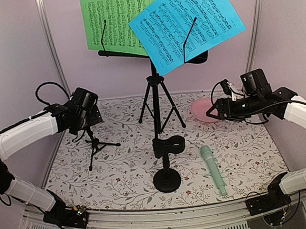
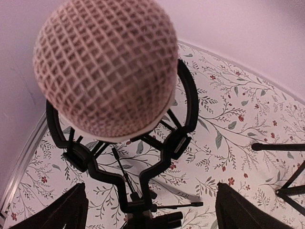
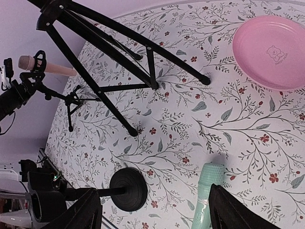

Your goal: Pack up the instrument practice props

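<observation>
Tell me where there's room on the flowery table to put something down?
Bare cloth lies between the small tripod stand and the round-base stand, and right of the green microphone, nearer than the pink dish. Around the music stand's tripod it's crowded.

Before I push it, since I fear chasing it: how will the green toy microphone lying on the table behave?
The green microphone lies flat on its round side, so it will probably roll if pushed sideways. It looks like smooth plastic: likely light, perhaps slippery.
</observation>
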{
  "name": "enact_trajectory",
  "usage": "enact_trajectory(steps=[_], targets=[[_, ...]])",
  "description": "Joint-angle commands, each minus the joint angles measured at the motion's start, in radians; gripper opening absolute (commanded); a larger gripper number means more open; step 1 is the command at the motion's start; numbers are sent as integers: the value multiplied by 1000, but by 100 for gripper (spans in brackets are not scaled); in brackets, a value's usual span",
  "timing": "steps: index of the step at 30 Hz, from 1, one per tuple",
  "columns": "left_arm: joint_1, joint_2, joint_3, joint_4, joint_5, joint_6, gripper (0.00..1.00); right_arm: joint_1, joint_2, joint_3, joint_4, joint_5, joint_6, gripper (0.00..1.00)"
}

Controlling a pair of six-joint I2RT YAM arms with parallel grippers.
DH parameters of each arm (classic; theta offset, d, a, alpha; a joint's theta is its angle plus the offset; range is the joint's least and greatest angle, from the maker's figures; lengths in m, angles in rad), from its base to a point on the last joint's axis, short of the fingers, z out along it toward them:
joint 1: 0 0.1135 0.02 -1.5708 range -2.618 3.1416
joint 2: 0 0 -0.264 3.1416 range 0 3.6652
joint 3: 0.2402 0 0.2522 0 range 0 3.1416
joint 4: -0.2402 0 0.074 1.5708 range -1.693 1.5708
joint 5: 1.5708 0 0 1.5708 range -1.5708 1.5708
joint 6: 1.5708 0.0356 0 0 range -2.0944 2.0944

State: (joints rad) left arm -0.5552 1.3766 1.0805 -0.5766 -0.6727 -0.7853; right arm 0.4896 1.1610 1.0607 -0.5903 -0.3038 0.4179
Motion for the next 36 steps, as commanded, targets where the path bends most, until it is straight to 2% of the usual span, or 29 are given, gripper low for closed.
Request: enact_trajectory(steps=[1, 6, 13, 16, 19, 21, 26, 27, 29, 33, 36], targets=[[11, 5, 34, -59, -61, -32, 91, -5, -25, -19, -15, 24, 16, 79], [12, 3, 19, -27, -97, -8, 71, -5, -22, -20, -8, 14, 22, 79], [14, -1, -15, 23, -44, 24, 47, -5, -20, 2, -13, 20, 18, 79], [13, -25, -54, 65, -22, 57, 49, -5, -21, 8, -12, 23, 17, 79], [13, -40, -82, 66, -13, 66, 61, -5, -19, 14, -14, 23, 15, 79], [14, -56, -103, 68, -13, 68, 62, -5, -20, 18, -14, 22, 17, 79], [13, -122, -160, 137, 11, 135, 32, -5, -21, 26, -15, 22, 18, 79], [12, -142, -174, 174, 34, 193, 25, -5, -23, 27, -17, 22, 19, 79], [12, -200, -212, 280, 122, 307, 21, -5, -29, 26, -15, 21, 20, 79], [14, -351, -330, 517, 423, 554, 28, -5, -51, 19, -2, -6, 8, 79], [17, -446, -380, 573, 581, 670, 31, -5, -85, 9, 26, -51, -31, 79]])
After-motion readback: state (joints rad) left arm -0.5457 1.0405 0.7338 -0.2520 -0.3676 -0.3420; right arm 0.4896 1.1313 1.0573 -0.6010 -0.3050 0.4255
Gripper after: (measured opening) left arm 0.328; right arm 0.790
